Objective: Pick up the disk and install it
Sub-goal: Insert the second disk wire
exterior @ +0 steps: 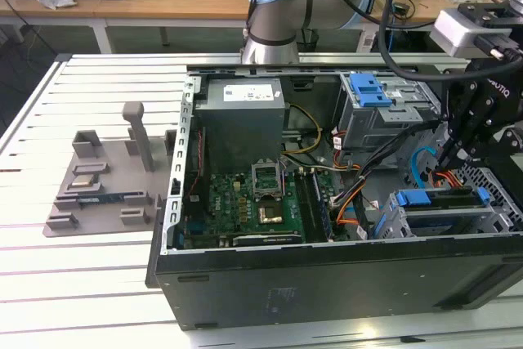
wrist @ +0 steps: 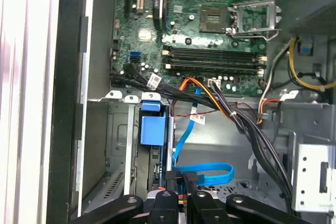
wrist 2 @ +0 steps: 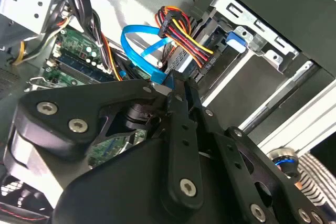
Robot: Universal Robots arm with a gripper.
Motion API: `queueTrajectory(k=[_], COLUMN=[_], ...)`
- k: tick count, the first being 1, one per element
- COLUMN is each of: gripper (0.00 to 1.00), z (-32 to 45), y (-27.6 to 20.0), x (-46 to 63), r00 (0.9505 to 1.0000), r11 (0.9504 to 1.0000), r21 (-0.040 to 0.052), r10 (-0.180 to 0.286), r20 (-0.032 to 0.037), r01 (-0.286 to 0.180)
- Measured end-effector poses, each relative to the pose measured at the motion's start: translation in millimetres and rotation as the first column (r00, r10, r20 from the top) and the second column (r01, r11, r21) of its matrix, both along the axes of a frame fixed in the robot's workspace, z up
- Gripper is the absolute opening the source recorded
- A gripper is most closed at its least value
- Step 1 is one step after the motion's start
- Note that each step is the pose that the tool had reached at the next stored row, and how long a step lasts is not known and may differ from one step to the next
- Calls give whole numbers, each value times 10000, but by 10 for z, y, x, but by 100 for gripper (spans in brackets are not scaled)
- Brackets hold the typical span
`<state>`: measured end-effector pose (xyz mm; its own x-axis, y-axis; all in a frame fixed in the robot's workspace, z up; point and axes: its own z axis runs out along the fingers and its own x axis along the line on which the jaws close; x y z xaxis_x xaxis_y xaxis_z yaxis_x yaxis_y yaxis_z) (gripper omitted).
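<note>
Blue-railed grey disk (exterior: 437,202) sits in the metal drive cage (exterior: 392,222) of the open black computer case (exterior: 327,279). Black hand (exterior: 451,155) hovers just above it; I cannot tell how far open.

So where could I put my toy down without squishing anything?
The slatted white table is bare in front of the grey fixture and the computer case. Inside the case it is crowded: motherboard, power-supply box, bundled cables, and the gripper hanging over the drive cage.

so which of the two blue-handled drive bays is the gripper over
The lower drive bay at the case's front edge, on the exterior view's right; the gripper hangs just above it. The other bay sits farther back, beside the power supply.
</note>
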<state>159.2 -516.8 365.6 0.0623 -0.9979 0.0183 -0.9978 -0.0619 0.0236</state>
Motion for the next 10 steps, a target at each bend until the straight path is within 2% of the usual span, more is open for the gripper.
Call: queueTrajectory(k=[4,5,7,10], gripper=[16,16,16,16], z=[-32,-61,-119,-155], y=[-90,-112,-112,-132], x=[0,0,5,15], r00=[10000,10000,10000,10000], r11=[10000,10000,10000,10000], r21=[1,5,2,1], r10=[0,0,0,0], r20=[0,0,0,0], r01=[0,0,0,0])
